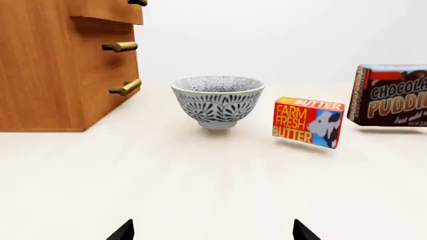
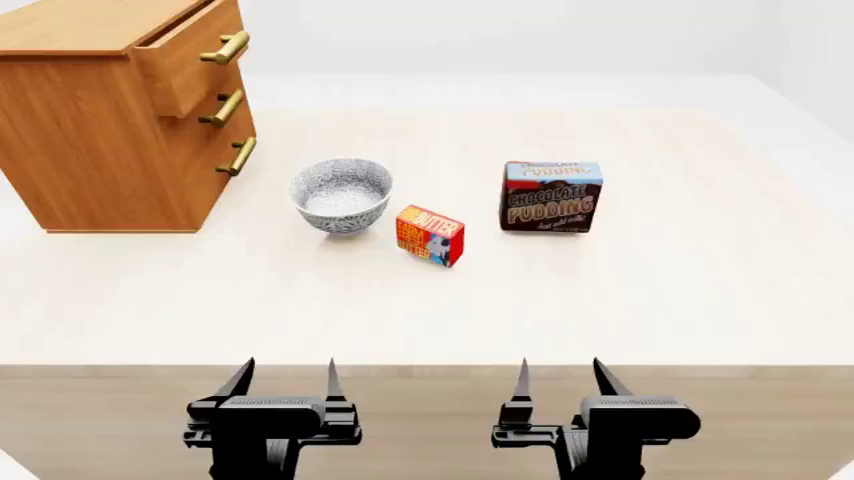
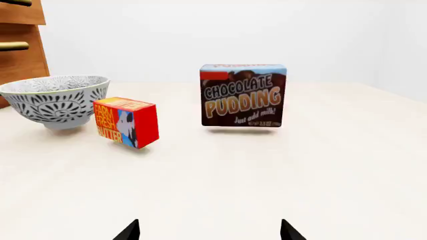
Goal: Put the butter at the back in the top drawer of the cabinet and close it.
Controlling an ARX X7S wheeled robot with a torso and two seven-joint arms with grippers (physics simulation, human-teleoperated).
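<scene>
The butter [image 2: 430, 235] stands on the tabletop [image 2: 667, 300] between the bowl [image 2: 342, 195] and the pudding box [image 2: 551, 197], ahead of both open, empty claws, roughly midway between left claw [image 2: 284, 378] and right claw [image 2: 559, 377], its long side angled.
</scene>
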